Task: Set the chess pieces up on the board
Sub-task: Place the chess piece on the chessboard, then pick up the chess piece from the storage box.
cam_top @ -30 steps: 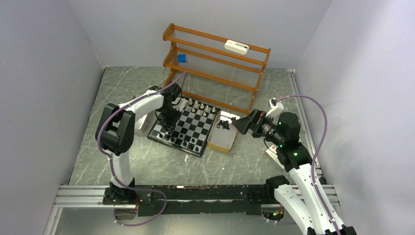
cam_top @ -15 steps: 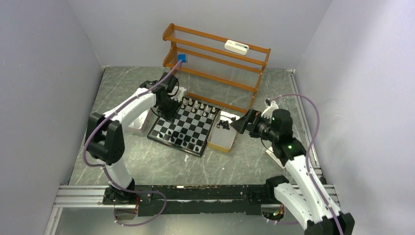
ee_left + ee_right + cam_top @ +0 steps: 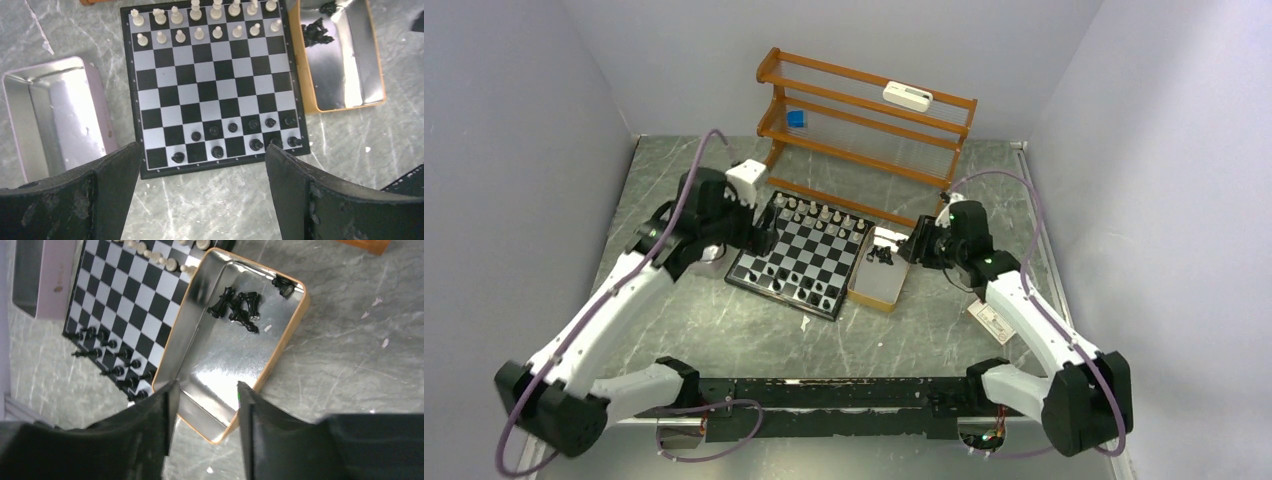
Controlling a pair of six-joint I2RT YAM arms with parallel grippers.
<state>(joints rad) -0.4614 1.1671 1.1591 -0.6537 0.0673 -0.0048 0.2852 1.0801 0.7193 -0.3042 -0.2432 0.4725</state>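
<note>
I'm holding the left gripper (image 3: 202, 150) wide and empty above the board (image 3: 210, 90), clear of the ranks; white chess pieces (image 3: 200, 34) are lining its far rows, black chess pieces (image 3: 232, 127) partly filling the near ones; the right gripper (image 3: 205, 390), half-spread and gripping nothing, is hovering over the tin (image 3: 280, 342) to fetch from the black heap (image 3: 240, 307); the heap's piece types are blurring together.

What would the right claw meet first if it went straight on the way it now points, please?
Probably the bare shiny floor of the orange-rimmed tin, short of the black pieces at its far end; depth is unclear.
</note>
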